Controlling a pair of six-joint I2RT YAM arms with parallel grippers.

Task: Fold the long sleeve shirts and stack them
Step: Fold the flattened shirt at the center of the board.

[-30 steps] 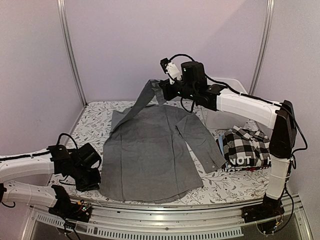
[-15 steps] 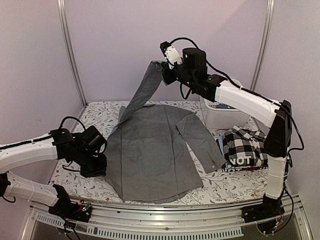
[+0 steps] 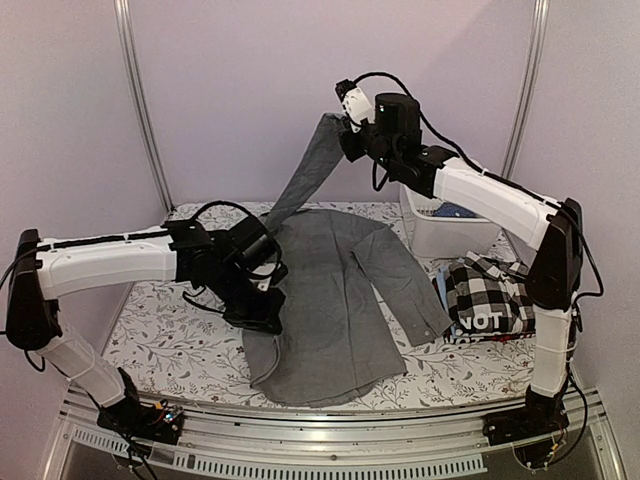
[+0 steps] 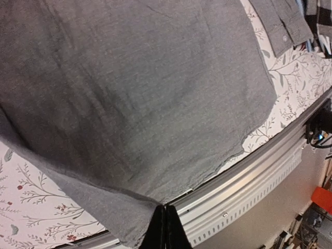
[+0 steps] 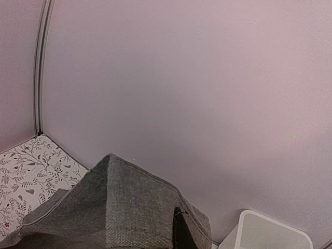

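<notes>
A plain grey button-up shirt [image 3: 330, 290] lies spread on the table. My left gripper [image 3: 266, 318] is shut on its left hem edge and holds it over the shirt's body; in the left wrist view the closed fingers [image 4: 165, 223] pinch that grey edge [image 4: 119, 207]. My right gripper [image 3: 343, 130] is high at the back, shut on the cuff of one sleeve [image 3: 305, 180], which hangs taut down to the shirt. In the right wrist view the cuff [image 5: 129, 207] drapes over the fingers. The other sleeve [image 3: 405, 280] lies flat. At the right, a checked shirt [image 3: 492, 288] lies on a dark one lettered "NOT" [image 3: 482, 322].
A white bin [image 3: 440, 235] stands at the back right, behind the stack. A pale blue cloth edge [image 3: 441, 282] shows beside the checked shirt. The floral table cover [image 3: 170, 350] ends in a metal rail [image 3: 330, 440] at the front. Walls close in the back and sides.
My left arm has swept from the table's left edge to the right, pulling the shirt's left side over its body. My right gripper has lifted the sleeve higher.
</notes>
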